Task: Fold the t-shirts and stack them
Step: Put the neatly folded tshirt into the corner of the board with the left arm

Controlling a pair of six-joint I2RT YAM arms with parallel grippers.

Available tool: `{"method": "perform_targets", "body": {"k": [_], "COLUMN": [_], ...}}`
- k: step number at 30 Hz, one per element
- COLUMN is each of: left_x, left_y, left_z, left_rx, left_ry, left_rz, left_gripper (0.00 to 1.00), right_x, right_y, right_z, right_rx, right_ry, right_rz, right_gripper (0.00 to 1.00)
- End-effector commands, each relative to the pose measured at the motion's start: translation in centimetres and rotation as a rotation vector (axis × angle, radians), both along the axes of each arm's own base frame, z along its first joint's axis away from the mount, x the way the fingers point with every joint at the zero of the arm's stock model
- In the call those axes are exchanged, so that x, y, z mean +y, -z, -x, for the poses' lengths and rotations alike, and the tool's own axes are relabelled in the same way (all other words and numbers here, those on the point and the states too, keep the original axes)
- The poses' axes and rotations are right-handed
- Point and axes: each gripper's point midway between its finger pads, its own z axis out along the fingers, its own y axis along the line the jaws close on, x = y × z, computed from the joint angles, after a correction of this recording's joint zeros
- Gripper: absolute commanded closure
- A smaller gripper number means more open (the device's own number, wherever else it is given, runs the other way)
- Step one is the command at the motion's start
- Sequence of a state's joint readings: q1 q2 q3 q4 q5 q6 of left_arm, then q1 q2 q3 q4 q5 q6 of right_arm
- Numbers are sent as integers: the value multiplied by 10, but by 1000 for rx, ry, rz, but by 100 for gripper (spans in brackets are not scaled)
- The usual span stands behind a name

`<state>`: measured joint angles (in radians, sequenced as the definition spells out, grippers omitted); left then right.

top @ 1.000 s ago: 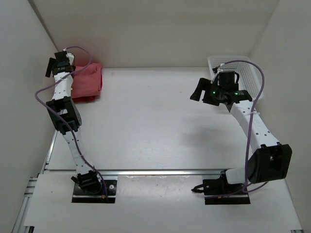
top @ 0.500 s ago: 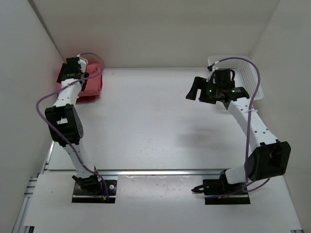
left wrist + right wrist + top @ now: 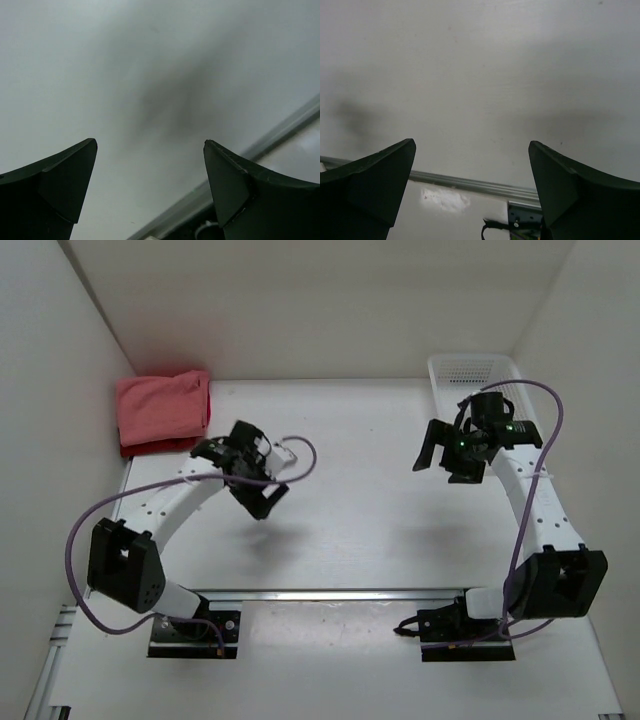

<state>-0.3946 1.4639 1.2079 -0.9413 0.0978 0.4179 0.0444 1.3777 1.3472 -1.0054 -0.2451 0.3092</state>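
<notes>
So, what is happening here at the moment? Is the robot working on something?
Nothing is being handled right now. The left pincer and the right pincer are both open and hold nothing, each hanging above the table. The t-shirts lie as a folded red pile in the far left corner, apart from both arms. The white basket stands in the far right corner, close to the right arm.

1. The t-shirts are soft, matt cloth with a faint weave.
2. The basket is white plastic mesh.
3. The table is smooth, matt white.
4. The rail is bare metal with a dull sheen.
</notes>
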Motion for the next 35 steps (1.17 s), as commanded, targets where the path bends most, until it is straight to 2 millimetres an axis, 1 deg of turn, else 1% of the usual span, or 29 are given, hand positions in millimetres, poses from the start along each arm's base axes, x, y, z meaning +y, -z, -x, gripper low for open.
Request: {"method": "perform_targets", "body": {"k": [1, 2, 3, 4, 5, 6, 7, 8, 9, 11, 13, 15, 19, 20, 23, 27, 28, 30, 32, 34, 35], "left_x": [-29, -30, -34, -35, -33, -33, -30, -27, -24, -17, -16, -15, -13, -13, -12, -9, -9, -7, -6, -6, -6], "left_y": [5, 9, 4, 12, 15, 15, 22, 26, 25, 31, 26, 25, 22, 22, 22, 21, 21, 20, 23, 21, 21], "left_z": [67, 77, 82, 91, 101, 105, 114, 122, 126, 132, 130, 129, 126, 128, 126, 123, 123, 122, 122, 120, 120], "left_rx": [149, 160, 146, 173, 181, 172, 188, 194, 191, 194, 179, 174, 155, 159, 153, 151, 148, 144, 149, 140, 139], "left_ry": [113, 123, 136, 147, 161, 173, 182, 186, 193, 190, 185, 175, 162, 163, 153, 132, 126, 127, 111, 109, 105], "left_rz": [110, 128, 167, 180, 184, 191, 180, 180, 181, 175, 189, 194, 202, 208, 208, 211, 214, 211, 208, 211, 207], "left_gripper": [1, 2, 1, 2, 2, 1, 1, 1, 1, 1, 1, 1, 2, 1, 1, 1, 2, 1, 1, 1, 1], "right_x": [-1, 1, 1, 2, 3, 5, 6, 7, 9, 14, 17, 17, 15, 14, 15, 17, 17, 20, 19, 20, 21], "right_y": [-8, -16, -17, -18, -17, -19, -16, -15, -14, -14, -14, -20, -24, -25, -22, -22, -19, -23, -21, -15, -15], "right_z": [38, 38, 39, 42, 44, 49, 53, 57, 61, 70, 73, 77, 85, 85, 91, 94, 95, 95, 96, 98, 97], "right_rx": [22, -12, -22, -29, -25, -29, -16, -9, -4, -8, -15, -43, -54, -57, -41, -54, -42, -67, -72, -48, -54], "right_ry": [-12, -12, -6, -1, 3, -10, -6, -7, -10, -19, -10, -15, -7, -4, -3, -17, -17, -29, -35, -47, -50], "right_rz": [11, -6, -20, -24, -26, -35, -35, -36, -41, -55, -75, -87, -101, -102, -101, -108, -109, -120, -121, -112, -103], "right_gripper": [1, 1, 1, 1, 1, 1, 1, 1, 1, 0, 1, 1, 1, 1, 1, 1, 0, 1, 1, 1, 1]}}
